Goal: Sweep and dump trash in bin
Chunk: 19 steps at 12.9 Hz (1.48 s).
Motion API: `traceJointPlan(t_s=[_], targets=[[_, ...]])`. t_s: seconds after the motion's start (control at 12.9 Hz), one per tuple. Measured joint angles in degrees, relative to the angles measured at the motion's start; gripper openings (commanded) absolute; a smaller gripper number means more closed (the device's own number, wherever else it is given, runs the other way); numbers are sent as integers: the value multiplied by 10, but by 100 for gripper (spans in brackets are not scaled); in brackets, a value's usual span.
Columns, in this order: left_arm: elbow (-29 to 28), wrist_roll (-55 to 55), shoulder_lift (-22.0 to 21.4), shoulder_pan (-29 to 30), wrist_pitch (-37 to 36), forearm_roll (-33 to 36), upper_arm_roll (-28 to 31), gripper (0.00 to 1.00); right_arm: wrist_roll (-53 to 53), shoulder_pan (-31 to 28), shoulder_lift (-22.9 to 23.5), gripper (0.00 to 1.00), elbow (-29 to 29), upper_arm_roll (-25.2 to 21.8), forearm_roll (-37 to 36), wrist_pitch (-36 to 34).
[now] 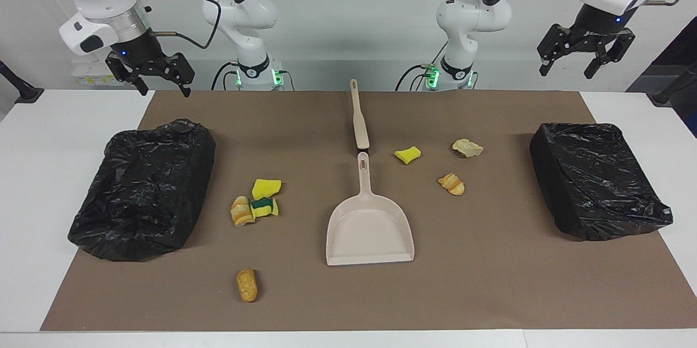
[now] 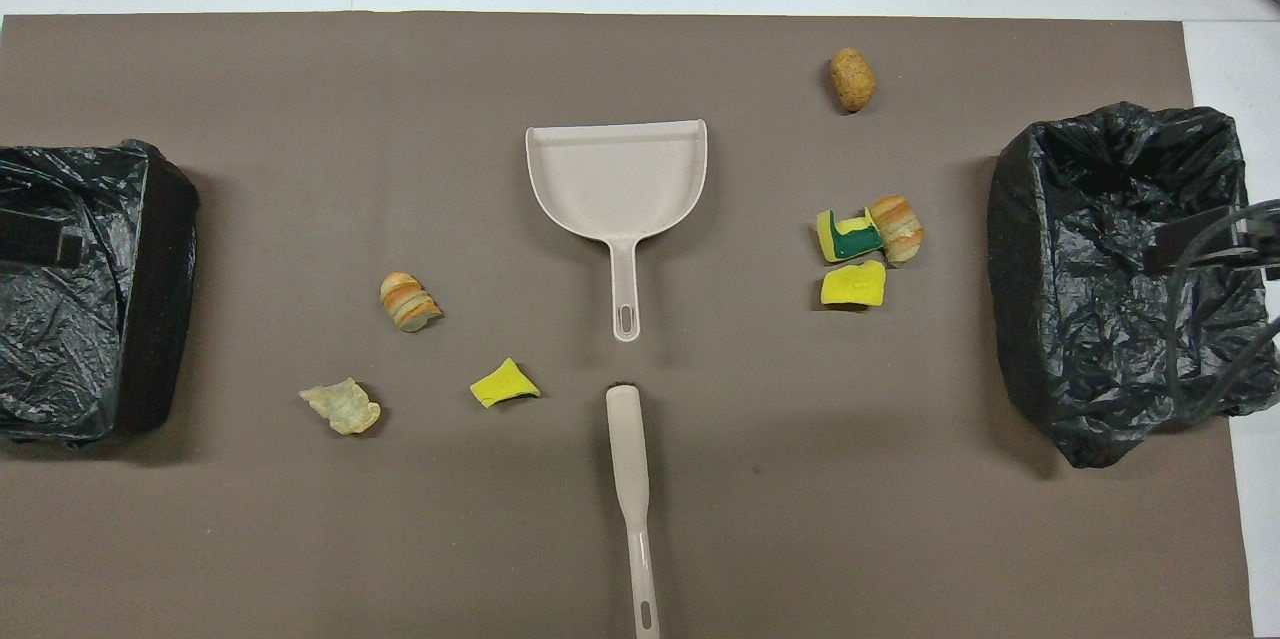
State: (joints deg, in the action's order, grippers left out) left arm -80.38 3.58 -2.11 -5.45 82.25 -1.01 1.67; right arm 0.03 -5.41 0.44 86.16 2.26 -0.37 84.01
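nothing swept yet: both arms raised with empty grippers, tools and trash untouched on the table (image 1: 32,135).

the left gripper (image 1: 586,58) hangs high above the left arm's end of the table and the right gripper (image 1: 151,73) high above the right arm's end, near the black-lined bin (image 1: 142,187); both stand wide and hold nothing. the beige dustpan (image 1: 370,225) lies flat mid-mat, its handle pointing toward the robots, with the brush (image 1: 358,116) in line just nearer to them. the trash is scattered: a cluster of sponge scraps and bread (image 1: 257,202) and one chunk (image 1: 246,284) toward the right arm's end, three pieces (image 1: 453,183) toward the left arm's, where a second bin (image 1: 596,179) sits. judged, this is the opening reach; next, one gripper must drop onto the brush handle, the other onto the dustpan handle.
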Motion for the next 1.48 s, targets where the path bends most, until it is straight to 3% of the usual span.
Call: traceJointPlan(t_s=[0.39, 0.78, 1.09, 1.48], targets=[[-4, 0, -1, 0, 0, -1, -2, 100, 0, 0, 1, 100, 0, 0, 2, 0], [-50, -3, -27, -18, 1, -9, -19, 100, 0, 0, 1, 100, 2, 0, 9, -2], [-120, -88, -50, -113, 28, -10, -26, 100, 0, 0, 2, 100, 1, 2, 9, -13], [-256, -251, -69, -261, 149, -10, -30, 100, 0, 6, 29, 100, -1, 39, 9, -6]])
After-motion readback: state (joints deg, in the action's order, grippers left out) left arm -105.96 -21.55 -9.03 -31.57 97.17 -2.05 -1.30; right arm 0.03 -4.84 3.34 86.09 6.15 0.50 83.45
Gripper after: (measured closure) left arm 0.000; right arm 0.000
